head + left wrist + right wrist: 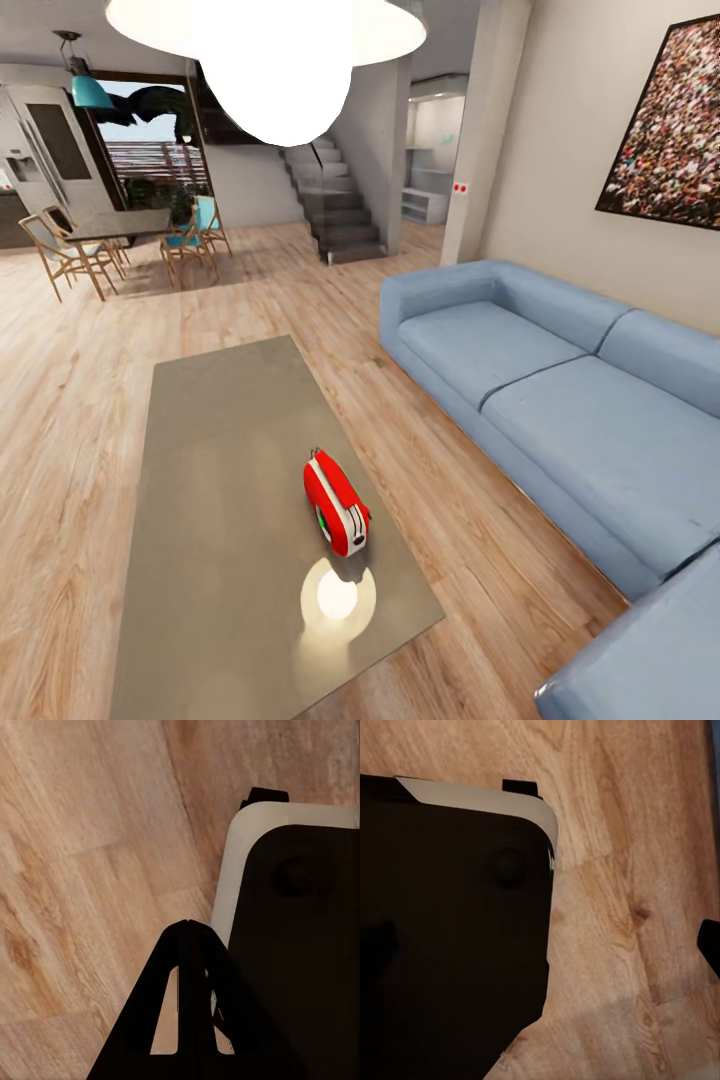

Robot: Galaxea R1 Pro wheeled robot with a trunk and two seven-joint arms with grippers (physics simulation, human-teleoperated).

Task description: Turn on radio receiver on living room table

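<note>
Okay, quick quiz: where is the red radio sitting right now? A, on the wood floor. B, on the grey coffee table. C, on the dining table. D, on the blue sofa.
B: in the head view the radio receiver stands on the table, near its sofa-side edge.

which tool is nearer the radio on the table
Cannot tell: the left tool hangs over wood floor by the robot's base, and the right wrist view looks alike; neither is at the radio on the table.
</note>
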